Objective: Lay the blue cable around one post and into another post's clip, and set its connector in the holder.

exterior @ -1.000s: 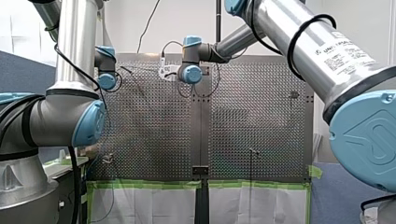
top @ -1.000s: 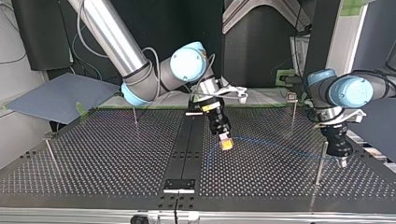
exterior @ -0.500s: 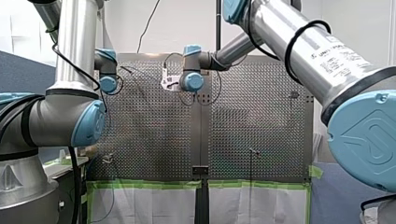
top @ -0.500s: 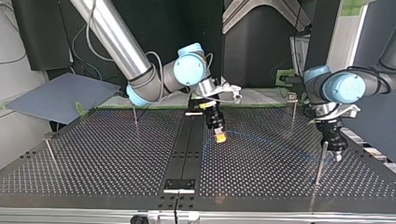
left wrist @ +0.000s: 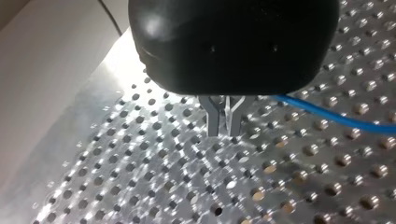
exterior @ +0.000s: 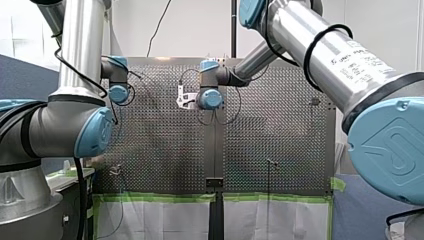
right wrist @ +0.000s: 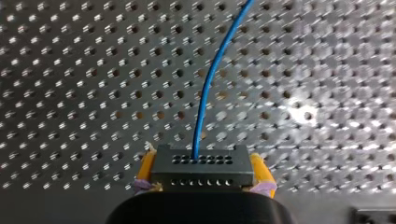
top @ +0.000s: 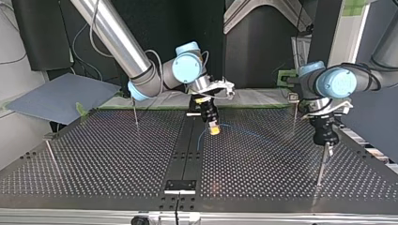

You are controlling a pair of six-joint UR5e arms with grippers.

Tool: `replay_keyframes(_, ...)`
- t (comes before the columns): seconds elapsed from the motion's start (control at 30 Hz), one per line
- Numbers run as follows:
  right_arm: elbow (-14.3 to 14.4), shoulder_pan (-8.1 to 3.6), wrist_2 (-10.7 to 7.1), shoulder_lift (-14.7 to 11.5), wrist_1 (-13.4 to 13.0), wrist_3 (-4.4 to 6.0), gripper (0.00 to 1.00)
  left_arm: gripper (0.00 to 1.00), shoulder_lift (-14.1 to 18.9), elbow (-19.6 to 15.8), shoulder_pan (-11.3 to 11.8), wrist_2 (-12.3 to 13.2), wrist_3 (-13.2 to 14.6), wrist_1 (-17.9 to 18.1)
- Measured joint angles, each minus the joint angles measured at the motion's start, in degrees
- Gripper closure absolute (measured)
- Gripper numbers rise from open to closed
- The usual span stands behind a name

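My right gripper [right wrist: 201, 179] has its yellow pads [right wrist: 145, 169] shut on a dark connector block [right wrist: 201, 161]. The blue cable [right wrist: 204, 93] runs out of that block over the perforated plate. In the top view this gripper [top: 214, 131] hangs just above the table near the black centre strip. From it the cable [top: 244, 132] arcs across to my left gripper [top: 326, 146], which stands by the top of a thin post [top: 320, 166]. In the left wrist view the metal fingers [left wrist: 223, 126] stand pressed together, and the cable [left wrist: 336, 119] leads off from behind them. Where they grip it is hidden.
A post with a clip [top: 294, 98] stands at the far right of the top view. Two more thin posts [top: 135, 117] [top: 50, 152] stand on its left half. A black holder plate [top: 179, 185] sits at the near edge on the centre strip [top: 187, 150].
Both grippers have moved down toward the table, carrying the cable. The left gripper has also shifted toward the table's middle, to the post's top.
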Motion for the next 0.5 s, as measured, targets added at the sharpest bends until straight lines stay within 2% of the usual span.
replay_keyframes(0.13, 0.9, -0.33, 0.0, 0.0, -0.3, -0.12, 1.0, 0.86, 0.0, -0.7, -0.6, 0.0, 0.1, 0.4)
replay_keyframes(0.2, 1.1, -0.46, 0.0, 0.0, -0.2, -0.21, 1.0, 0.76, 0.0, -0.9, -0.9, -0.1, -0.1, 0.4)
replay_keyframes(0.23, 1.2, -0.52, 0.0, 0.0, -0.2, -0.24, 1.0, 0.76, 0.0, -0.9, -1.1, -0.2, -0.2, 0.3)
replay_keyframes(0.27, 1.2, -0.58, 0.0, 0.0, -0.2, -0.28, 1.0, 0.67, 0.0, -1.0, -1.2, -0.4, -0.4, 0.2)
replay_keyframes(0.3, 1.2, -0.62, 0.0, 0.0, -0.1, -0.3, 1.0, 0.49, 0.0, -1.0, -1.4, -0.7, -0.5, 0.2)
replay_keyframes(0.33, 1.3, -0.64, -0.01, 0.0, -0.1, -0.31, 1.0, 0.49, 0.0, -1.0, -1.5, -1.0, -0.6, 0.1)
replay_keyframes(0.37, 1.3, -0.67, -0.02, 0.0, 0.0, -0.32, 1.0, 0.29, 0.0, -1.0, -1.7, -1.4, -0.9, 0.1)
replay_keyframes(0.4, 1.3, -0.7, -0.02, 0.1, 0.0, -0.33, 1.0, 0.16, 0.0, -1.0, -1.8, -1.6, -1.1, 0.1)
replay_keyframes(0.43, 1.4, -0.73, -0.01, 0.1, 0.1, -0.33, 1.0, 0.16, 0.0, -1.0, -1.9, -1.8, -1.4, 0.1)
replay_keyframes(0.47, 1.6, -0.82, -0.01, 0.1, 0.0, -0.32, 1.0, 0.02, 0.0, -1.0, -2.0, -2.0, -1.9, 0.0)
replay_keyframes(0.5, 1.8, -0.9, -0.01, 0.1, -0.1, -0.3, 1.0, 0.02, 0.0, -1.0, -2.2, -2.1, -2.2, 0.0)
